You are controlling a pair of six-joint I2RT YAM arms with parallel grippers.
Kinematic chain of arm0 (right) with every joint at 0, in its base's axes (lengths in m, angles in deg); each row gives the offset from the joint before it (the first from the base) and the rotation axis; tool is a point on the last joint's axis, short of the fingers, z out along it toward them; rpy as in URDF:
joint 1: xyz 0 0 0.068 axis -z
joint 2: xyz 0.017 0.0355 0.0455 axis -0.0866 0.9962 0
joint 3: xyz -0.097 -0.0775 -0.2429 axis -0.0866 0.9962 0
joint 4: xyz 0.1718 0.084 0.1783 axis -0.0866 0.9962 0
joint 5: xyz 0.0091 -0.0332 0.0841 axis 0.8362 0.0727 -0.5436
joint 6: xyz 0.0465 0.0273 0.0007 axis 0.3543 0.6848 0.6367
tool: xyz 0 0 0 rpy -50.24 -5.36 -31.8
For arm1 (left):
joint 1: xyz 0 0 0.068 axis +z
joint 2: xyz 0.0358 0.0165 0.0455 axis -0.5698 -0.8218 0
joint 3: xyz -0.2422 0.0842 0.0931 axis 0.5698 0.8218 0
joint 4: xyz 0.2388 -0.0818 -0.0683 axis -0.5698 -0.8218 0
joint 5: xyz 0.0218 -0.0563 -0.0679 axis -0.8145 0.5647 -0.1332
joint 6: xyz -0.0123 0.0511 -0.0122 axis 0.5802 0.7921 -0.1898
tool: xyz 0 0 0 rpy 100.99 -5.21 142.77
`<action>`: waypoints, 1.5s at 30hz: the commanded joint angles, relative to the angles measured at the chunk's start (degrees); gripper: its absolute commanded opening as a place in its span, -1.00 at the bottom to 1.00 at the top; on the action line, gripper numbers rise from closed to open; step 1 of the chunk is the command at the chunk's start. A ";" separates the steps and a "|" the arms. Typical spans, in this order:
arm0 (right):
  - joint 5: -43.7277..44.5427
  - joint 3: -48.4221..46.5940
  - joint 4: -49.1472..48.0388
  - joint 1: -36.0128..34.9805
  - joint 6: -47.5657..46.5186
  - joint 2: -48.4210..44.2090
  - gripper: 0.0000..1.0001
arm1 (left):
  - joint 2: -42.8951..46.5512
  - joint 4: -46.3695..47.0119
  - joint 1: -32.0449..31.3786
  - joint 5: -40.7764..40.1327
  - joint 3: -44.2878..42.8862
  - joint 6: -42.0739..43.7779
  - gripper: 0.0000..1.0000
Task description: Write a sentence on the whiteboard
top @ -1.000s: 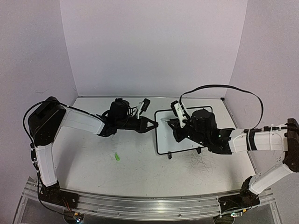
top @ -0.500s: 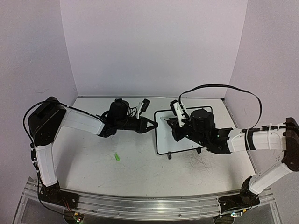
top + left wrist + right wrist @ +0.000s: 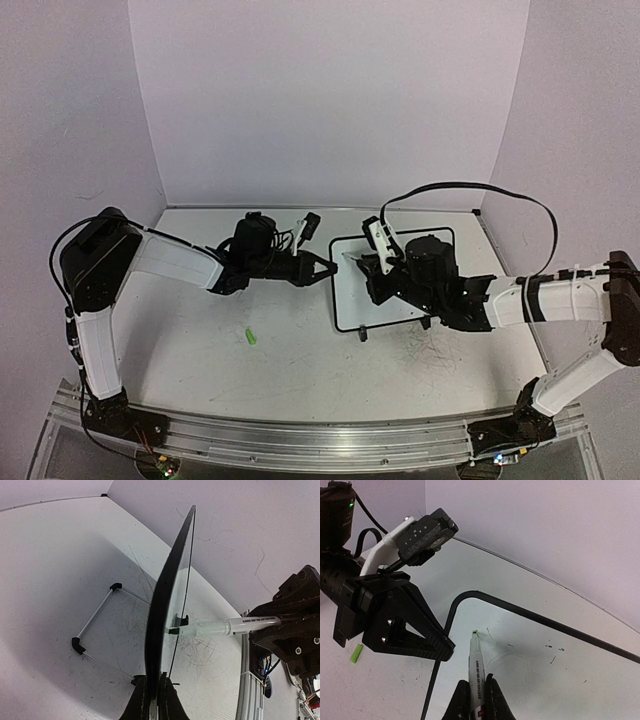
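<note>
Left hand clenches the thin black-framed white whiteboard by its left edge. Right hand grasps a clear green-tipped marker, tip on the board, label unreadable.

No legible text, label, brand or number appears in any view. The marker barrel carries a line of fine dark print, too small and blurred to read. The whiteboard bears only a few short specks and strokes beside the marker tip, forming no letters, and the grey scratches on the worktop toward its front right corner spell nothing.
</note>
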 commanded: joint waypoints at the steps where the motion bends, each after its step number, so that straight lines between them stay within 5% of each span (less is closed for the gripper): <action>1: 2.93 -1.64 1.06 0.13 1.05 0.78 -1.00 | 1.08 -0.13 0.15 -0.70 0.64 0.85 -1.00; 45: 2.97 2.77 4.36 -2.84 8.22 0.94 -1.00 | 1.95 -0.10 0.06 -0.74 0.75 0.22 -1.00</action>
